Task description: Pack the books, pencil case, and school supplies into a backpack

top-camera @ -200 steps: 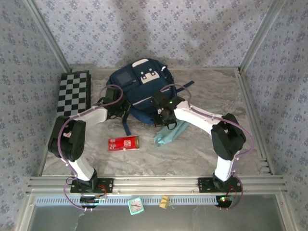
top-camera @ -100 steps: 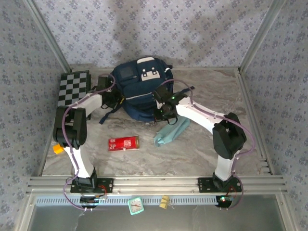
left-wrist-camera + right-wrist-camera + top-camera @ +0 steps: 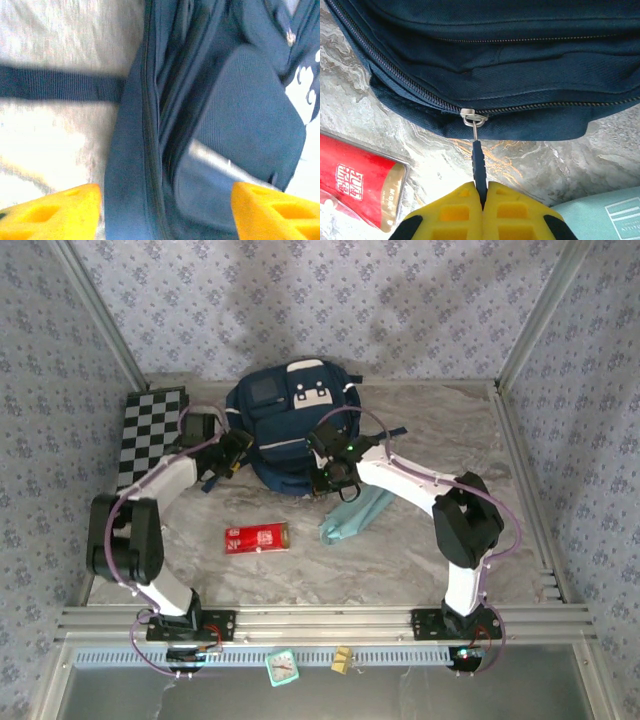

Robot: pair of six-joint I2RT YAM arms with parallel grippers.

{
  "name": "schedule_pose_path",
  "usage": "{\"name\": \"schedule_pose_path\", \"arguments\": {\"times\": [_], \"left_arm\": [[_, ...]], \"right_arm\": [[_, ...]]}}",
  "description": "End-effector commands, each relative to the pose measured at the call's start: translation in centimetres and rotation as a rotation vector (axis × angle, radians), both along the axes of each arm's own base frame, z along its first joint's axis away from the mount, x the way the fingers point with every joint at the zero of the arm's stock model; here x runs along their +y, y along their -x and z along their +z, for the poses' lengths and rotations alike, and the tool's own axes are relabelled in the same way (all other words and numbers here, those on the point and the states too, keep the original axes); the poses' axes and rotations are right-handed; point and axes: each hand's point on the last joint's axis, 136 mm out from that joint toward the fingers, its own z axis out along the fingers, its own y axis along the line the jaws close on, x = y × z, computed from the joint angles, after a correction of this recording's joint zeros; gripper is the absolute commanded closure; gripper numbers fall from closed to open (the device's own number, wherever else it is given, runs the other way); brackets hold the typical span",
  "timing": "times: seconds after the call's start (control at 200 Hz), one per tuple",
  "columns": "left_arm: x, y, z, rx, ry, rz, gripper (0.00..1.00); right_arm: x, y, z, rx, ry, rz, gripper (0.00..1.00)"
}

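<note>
The navy backpack (image 3: 290,420) lies at the back of the table. My right gripper (image 3: 330,478) sits at its near edge, shut on the dark zipper pull (image 3: 479,162) that hangs from the metal slider (image 3: 473,117); in the right wrist view the gripper (image 3: 483,192) pinches the pull tight. At the bag's left side my left gripper (image 3: 236,452) stands open. Its yellow fingertips (image 3: 50,212) straddle a zipped fold of backpack (image 3: 150,150) fabric without gripping it. The teal pencil case (image 3: 355,515) and the red box (image 3: 257,537) lie on the table in front. The books are out of view.
A black-and-white chequered board (image 3: 150,435) lies at the back left. A dark strap (image 3: 55,84) trails from the bag over the marble table (image 3: 400,560). Walls close in the left, back and right sides. A small teal clock (image 3: 282,667) rests on the front rail.
My left gripper has opened and let go at the bag's left side. The backpack turned slightly early on. My right gripper stayed shut on the zipper pull.
</note>
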Motion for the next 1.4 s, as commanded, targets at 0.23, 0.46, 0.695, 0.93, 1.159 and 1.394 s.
{"name": "schedule_pose_path", "arguments": {"times": [0.23, 0.46, 0.695, 0.93, 1.159, 1.394], "left_arm": [[-6.4, 4.2, -0.2, 0.042, 0.165, 0.065, 0.20], [-6.9, 4.4, -1.0, 0.047, 0.170, 0.108, 0.23], [-9.0, 3.8, -0.7, 0.034, 0.163, 0.103, 0.34], [-10.6, 3.2, -2.0, 0.063, 0.187, 0.125, 0.57], [-9.9, 3.3, -2.9, 0.075, 0.126, 0.138, 0.83], [-8.5, 3.4, -2.2, 0.053, 0.062, 0.128, 1.00]], "right_arm": [[0.3, 0.7, 0.2, -0.036, -0.003, 0.060, 1.00], [1.0, 0.6, 0.2, -0.051, -0.027, 0.073, 1.00], [1.2, 0.5, 0.3, -0.061, -0.008, 0.081, 1.00], [1.3, 0.3, 0.3, -0.064, -0.003, 0.086, 1.00], [1.2, 0.2, 0.4, -0.073, 0.011, 0.084, 1.00], [-0.4, 0.9, 0.0, -0.065, 0.074, 0.081, 1.00]]}}
